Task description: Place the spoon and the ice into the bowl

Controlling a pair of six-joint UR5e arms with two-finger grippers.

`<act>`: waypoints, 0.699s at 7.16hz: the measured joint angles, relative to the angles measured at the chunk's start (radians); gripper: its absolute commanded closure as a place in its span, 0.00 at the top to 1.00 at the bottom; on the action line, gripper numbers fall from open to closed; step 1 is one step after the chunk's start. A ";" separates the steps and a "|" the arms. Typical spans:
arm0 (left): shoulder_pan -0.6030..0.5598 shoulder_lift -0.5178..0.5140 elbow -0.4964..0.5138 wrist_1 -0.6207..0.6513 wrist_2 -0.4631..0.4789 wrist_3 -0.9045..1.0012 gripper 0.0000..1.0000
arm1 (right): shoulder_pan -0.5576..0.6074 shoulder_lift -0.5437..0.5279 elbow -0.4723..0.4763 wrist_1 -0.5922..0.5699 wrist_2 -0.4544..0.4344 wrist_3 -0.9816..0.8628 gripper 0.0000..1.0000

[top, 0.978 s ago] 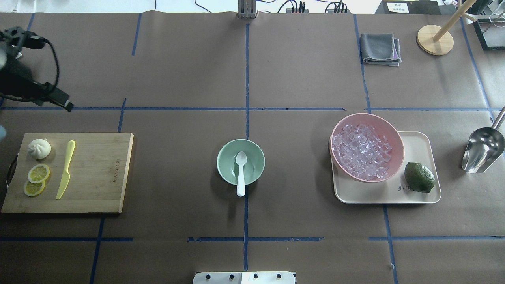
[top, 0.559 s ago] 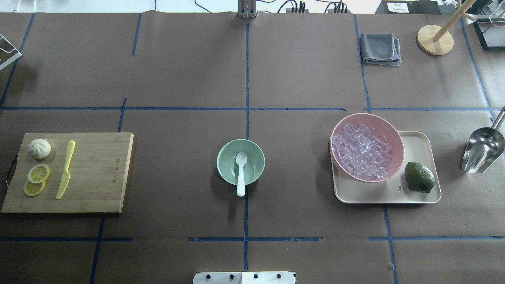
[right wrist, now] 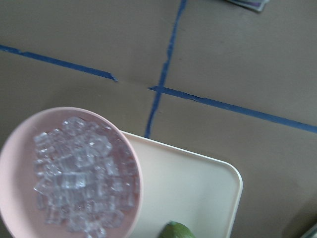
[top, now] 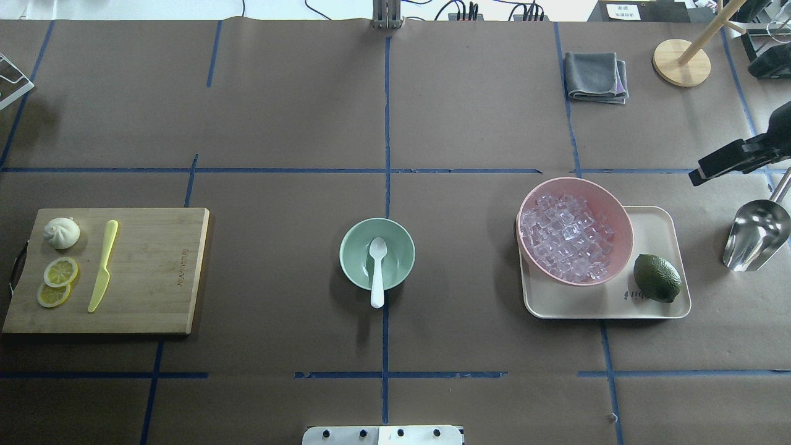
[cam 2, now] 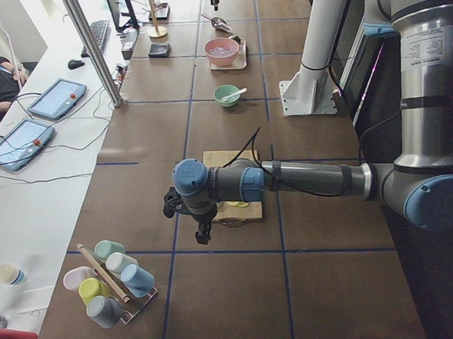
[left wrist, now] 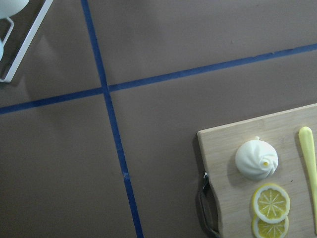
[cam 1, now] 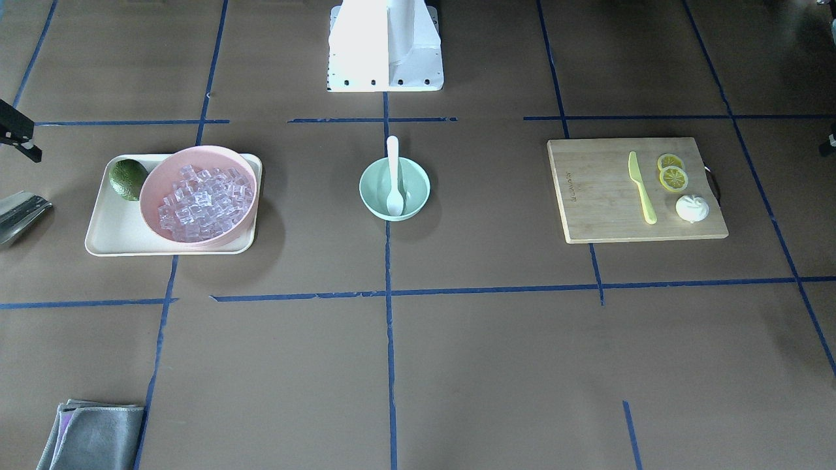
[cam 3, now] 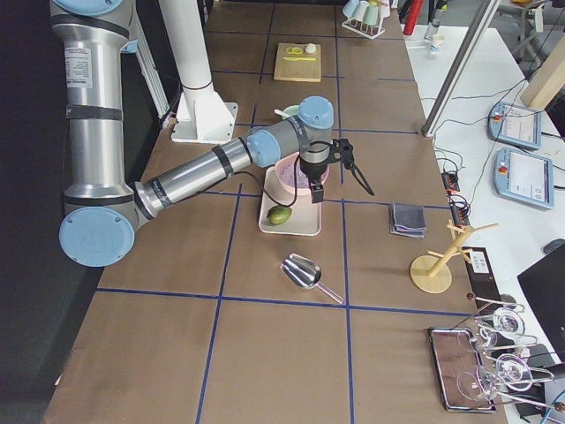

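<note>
- Left fingers (cam 2: 203,233): seen only in the left side view. They point down over the brown paper-covered worktop (cam 2: 240,290), just off the outer end of the bamboo cutting board (top: 154,272). Cannot tell how far they are spread.
- Right fingers (cam 3: 315,193): they point down beside the large pink bowl (top: 620,213). The overhead view catches only a dark end of that arm at its right edge. Cannot tell the spread here either.
- Small white plastic spoon (top: 377,272): scoop inside the small mint-green bowl (top: 355,247), handle over the rim on the robot's side, mid-worktop.
- Clear ice cubes (top: 565,238): piled in the pink bowl on the cream tray (top: 655,232), beside a dark green lime (top: 657,278), well apart from the mint-green bowl.
- Left wrist view shows the board's corner close up: white bun (left wrist: 256,159), two lemon slices (left wrist: 270,203) and the yellow-green plastic knife (left wrist: 308,163).
- Right wrist view looks straight down on the ice and tray.
- Neither wrist view shows fingers.
- The overhead view shows the steel scoop (top: 755,235) except the end of its handle. The front-facing view clips it.
</note>
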 measured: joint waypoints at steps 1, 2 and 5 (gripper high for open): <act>-0.003 0.006 0.015 -0.004 0.001 -0.002 1.00 | -0.100 0.072 0.001 0.000 -0.075 0.134 1.00; -0.004 0.007 0.023 -0.005 0.000 -0.003 1.00 | -0.207 0.124 -0.001 0.001 -0.184 0.253 1.00; -0.004 0.007 0.027 -0.006 -0.008 -0.003 1.00 | -0.368 0.171 -0.035 0.002 -0.348 0.377 1.00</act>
